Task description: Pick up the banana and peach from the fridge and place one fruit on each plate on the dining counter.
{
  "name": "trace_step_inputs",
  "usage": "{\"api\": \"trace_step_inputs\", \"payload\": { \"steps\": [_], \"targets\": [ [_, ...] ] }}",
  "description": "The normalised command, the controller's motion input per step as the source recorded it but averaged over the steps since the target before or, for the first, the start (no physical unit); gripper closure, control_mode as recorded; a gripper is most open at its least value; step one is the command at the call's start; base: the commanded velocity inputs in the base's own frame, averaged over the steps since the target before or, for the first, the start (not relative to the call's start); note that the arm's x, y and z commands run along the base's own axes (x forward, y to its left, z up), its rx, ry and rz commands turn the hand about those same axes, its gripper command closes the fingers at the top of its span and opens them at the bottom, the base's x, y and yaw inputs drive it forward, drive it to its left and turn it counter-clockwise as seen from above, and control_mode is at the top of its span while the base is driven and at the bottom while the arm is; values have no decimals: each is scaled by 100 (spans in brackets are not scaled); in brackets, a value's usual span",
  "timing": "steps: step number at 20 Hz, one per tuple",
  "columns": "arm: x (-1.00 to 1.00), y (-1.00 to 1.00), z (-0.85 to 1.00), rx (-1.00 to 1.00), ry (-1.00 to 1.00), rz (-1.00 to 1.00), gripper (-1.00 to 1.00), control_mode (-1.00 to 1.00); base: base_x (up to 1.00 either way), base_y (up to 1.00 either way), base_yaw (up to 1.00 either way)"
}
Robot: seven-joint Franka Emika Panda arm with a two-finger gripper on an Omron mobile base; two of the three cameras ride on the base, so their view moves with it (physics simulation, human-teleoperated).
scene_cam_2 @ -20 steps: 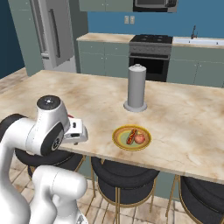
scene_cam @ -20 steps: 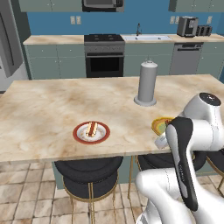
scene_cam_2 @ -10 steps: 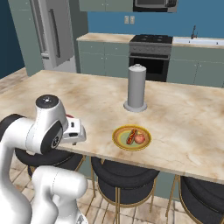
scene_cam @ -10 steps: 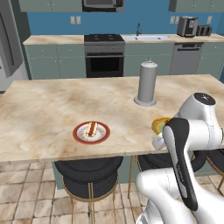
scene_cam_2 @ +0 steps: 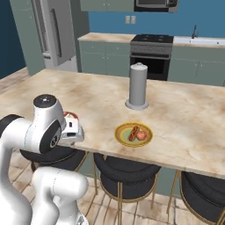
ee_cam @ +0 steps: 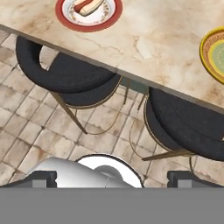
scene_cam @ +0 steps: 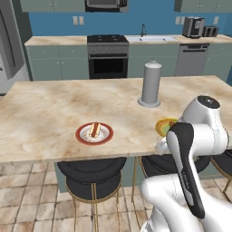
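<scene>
The hot dog (scene_cam: 94, 129) lies on the red-rimmed plate (scene_cam: 79, 134) near the front edge of the dining counter (scene_cam: 45, 113). In the hand view the same hot dog (ee_cam: 87, 5) and plate (ee_cam: 65, 17) sit at the top. The peach (scene_cam_2: 141, 135) rests on the yellow plate (scene_cam_2: 122, 135), which my arm half hides in the left base view (scene_cam: 161, 127). My gripper (ee_cam: 113, 178) hangs open and holds nothing, in front of the counter's edge above the stools, fingertips (ee_cam: 43, 177) wide apart. The fridge (scene_cam_2: 52, 30) stands shut at the back left.
A tall grey cylinder (scene_cam: 151, 84) stands on the counter behind the yellow plate. Round black stools (ee_cam: 70, 74) are tucked under the counter's front edge. The stove (scene_cam: 107, 56) and the sink counter (scene_cam: 149, 40) line the far wall.
My hand has drawn back slightly from the counter's edge toward the robot's body. The food and plates have not moved.
</scene>
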Motion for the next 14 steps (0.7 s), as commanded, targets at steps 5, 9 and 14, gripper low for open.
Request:
{"api": "trace_step_inputs", "payload": {
  "steps": [5,9,14],
  "targets": [
    [0,0,0,0,0,0,-100,100,-56,23,0],
    [0,0,0,0,0,0,-100,100,-35,56,-9],
    [0,0,0,0,0,0,-100,100,-8,89,-15]
  ]
}}
